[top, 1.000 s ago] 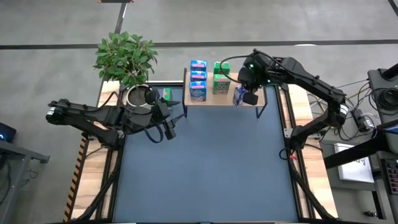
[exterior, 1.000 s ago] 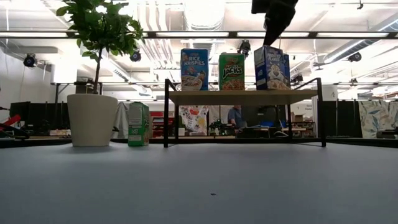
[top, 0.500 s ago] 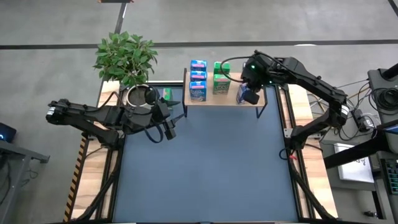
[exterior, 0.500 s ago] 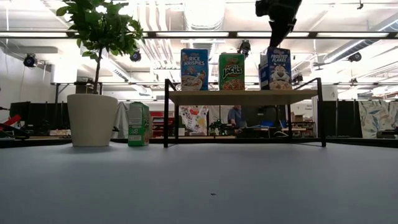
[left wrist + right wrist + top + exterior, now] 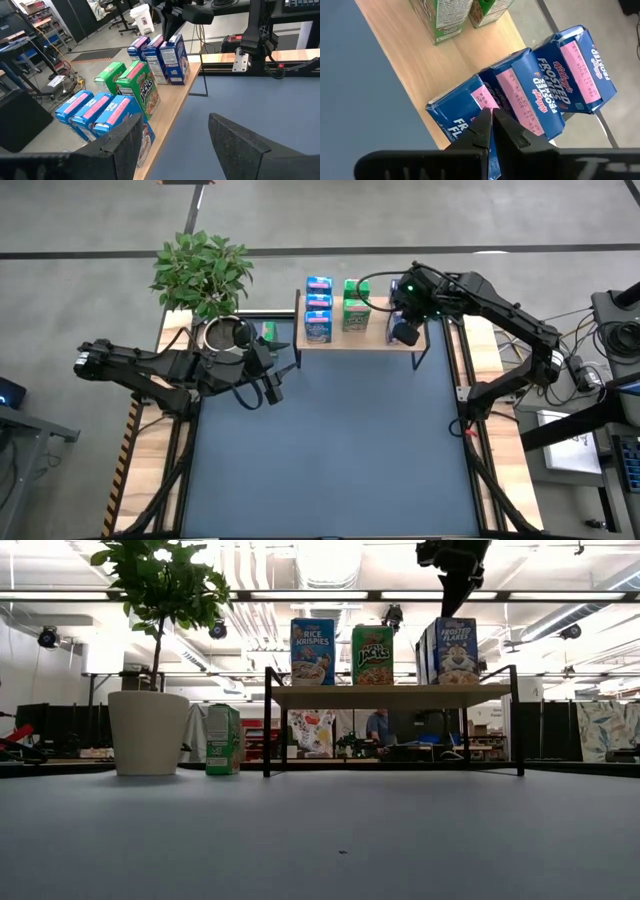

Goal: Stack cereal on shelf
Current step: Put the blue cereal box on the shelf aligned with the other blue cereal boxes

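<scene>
The light-wood shelf (image 5: 360,341) stands at the table's far edge on black legs. It carries a row of light blue cereal boxes (image 5: 318,308), a row of green ones (image 5: 355,305) and three dark blue ones (image 5: 520,100) at its right end. My right gripper (image 5: 492,119) is shut and hovers over the front dark blue box (image 5: 455,650), which stands upright on its base. My left gripper (image 5: 270,387) is open and waits over the table's left part. One more green box (image 5: 223,740) stands on the table beside the plant pot. My right gripper comes from above, pointing down. Its shut fingertips (image 5: 484,120) are at the pink top face (image 5: 479,102) of the front dark blue box, near the seam to the box behind. Whether a flap lies between them cannot be told. The box stands upright on the shelf.
A potted plant (image 5: 205,275) stands at the table's far left corner, close to the left arm. The dark blue mat (image 5: 330,440) in front of the shelf is open room. Wooden side rails (image 5: 480,380) border the mat, and cables and equipment lie to the right.
My right gripper has moved a little toward the table's right and far edge over the shelf. The front dark blue box beneath it has turned from skewed to facing square toward the near edge and shifted right, closing up against the box behind it.
</scene>
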`<state>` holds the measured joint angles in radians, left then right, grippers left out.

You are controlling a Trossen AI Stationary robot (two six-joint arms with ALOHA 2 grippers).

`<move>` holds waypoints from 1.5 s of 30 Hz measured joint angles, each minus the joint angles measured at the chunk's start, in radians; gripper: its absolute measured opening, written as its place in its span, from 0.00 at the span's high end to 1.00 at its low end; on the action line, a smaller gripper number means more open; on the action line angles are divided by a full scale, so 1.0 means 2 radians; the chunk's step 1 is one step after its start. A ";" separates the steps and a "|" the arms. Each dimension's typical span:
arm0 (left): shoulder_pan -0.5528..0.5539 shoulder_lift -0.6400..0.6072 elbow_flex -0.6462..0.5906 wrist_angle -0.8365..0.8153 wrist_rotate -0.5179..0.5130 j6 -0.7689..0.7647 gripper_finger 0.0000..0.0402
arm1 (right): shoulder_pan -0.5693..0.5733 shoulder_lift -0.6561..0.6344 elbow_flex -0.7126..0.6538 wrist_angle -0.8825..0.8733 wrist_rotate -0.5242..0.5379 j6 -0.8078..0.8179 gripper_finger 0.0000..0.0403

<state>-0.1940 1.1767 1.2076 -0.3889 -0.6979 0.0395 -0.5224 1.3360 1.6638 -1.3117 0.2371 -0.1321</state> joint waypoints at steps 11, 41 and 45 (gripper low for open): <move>0.000 0.000 0.000 0.000 0.000 -0.003 0.48 | 0.000 0.000 0.008 0.002 0.000 -0.008 0.98; 0.000 0.000 0.000 0.000 0.000 -0.012 0.48 | 0.000 -0.001 -0.012 0.019 -0.039 0.009 0.98; 0.000 0.000 0.000 0.000 0.000 -0.012 0.48 | 0.000 -0.001 -0.012 0.018 -0.038 0.018 0.98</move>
<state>-0.1937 1.1770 1.2076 -0.3890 -0.6971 0.0162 -0.5224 1.3331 1.6405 -1.2755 0.1604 -0.0965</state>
